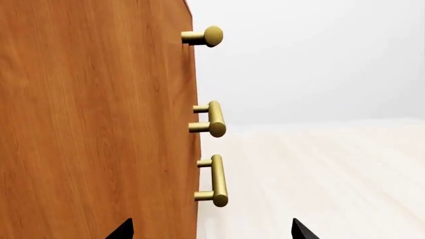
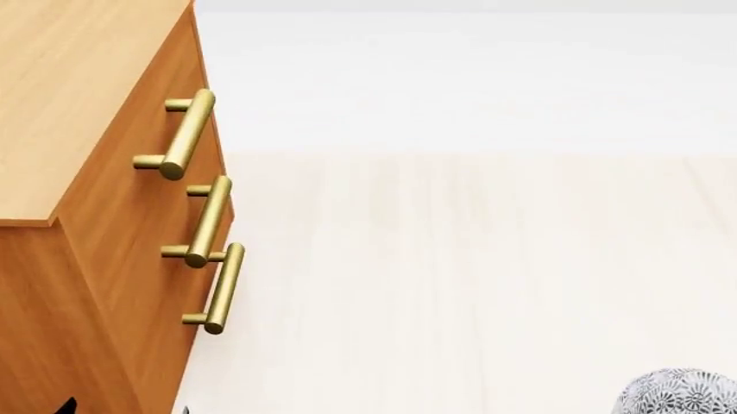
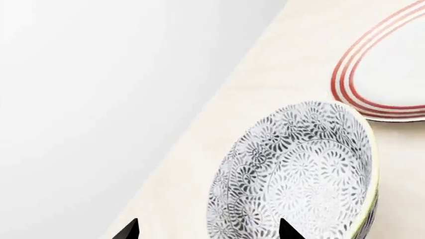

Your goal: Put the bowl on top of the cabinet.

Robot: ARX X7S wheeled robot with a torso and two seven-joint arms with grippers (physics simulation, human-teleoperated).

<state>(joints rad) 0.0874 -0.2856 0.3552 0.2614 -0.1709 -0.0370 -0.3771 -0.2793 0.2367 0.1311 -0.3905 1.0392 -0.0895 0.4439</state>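
The bowl (image 3: 302, 169), deep and white with a dense grey-black floral pattern, rests on the pale surface, tilted in the right wrist view. Only its top shows at the bottom right corner of the head view (image 2: 682, 392). My right gripper (image 3: 209, 230) is open. One dark fingertip (image 3: 289, 230) shows over the bowl's inside and the other lies outside its rim. The orange-brown cabinet (image 2: 69, 95) stands at the left of the head view, its flat top bare. My left gripper (image 1: 212, 230) is open beside the cabinet's side panel (image 1: 93, 124), holding nothing.
Three brass bar handles (image 2: 207, 220) stick out from the cabinet's front, also seen in the left wrist view (image 1: 216, 119). A flat white plate with red rings (image 3: 391, 69) lies just beyond the bowl. Pale tabletop (image 2: 461, 276) stretches right of the cabinet.
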